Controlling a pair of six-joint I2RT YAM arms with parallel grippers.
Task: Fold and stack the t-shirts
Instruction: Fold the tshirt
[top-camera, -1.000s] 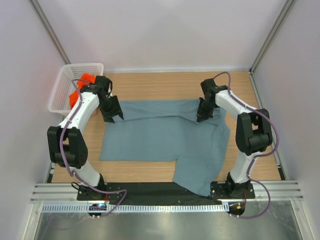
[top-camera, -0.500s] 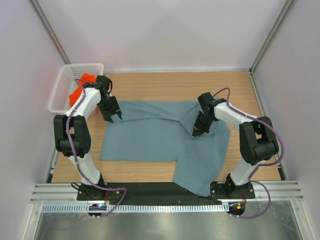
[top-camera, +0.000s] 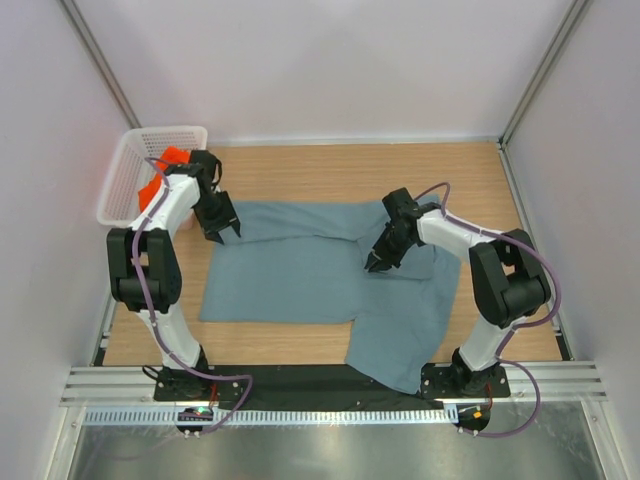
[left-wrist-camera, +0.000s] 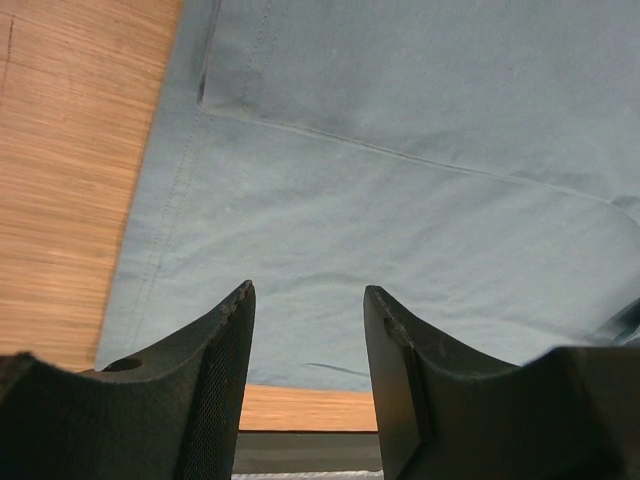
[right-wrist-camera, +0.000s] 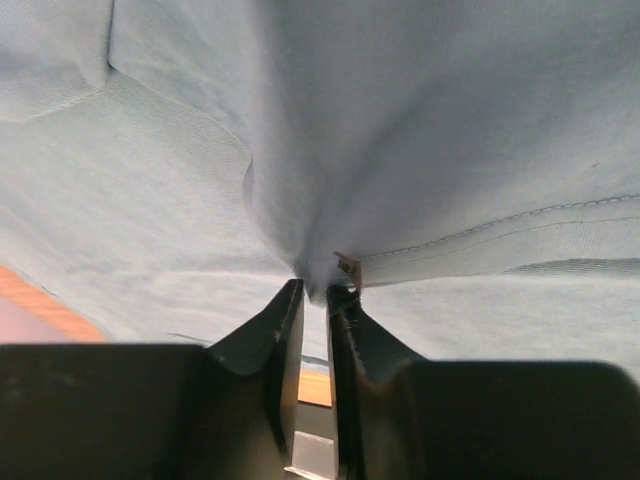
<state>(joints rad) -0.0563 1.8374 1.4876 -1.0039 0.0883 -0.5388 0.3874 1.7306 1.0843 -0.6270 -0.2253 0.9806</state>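
Grey-blue shirt (top-camera: 290, 285) lay spread on the wooden table (top-camera: 320, 165), with the right gripper (right-wrist-camera: 315, 293) low over it, jaws letting go of a raised fold right of centre. Left gripper (left-wrist-camera: 308, 298) hung over the shirt's far left corner, jaws spread, holding nothing. Orange shirt (top-camera: 172, 158) sat bunched in the white basket (top-camera: 170, 131) at the table's far left.

— Is the top view bright?
— Yes, even soft light from above; shadows on the tabletop (top-camera: 330, 170) are only faint.
— And the wrist views?
— The grey-blue t-shirt (left-wrist-camera: 400, 200) is sharp; the left pincer (left-wrist-camera: 307, 292) and right pincer (right-wrist-camera: 315, 292) look dark and slightly blurred.
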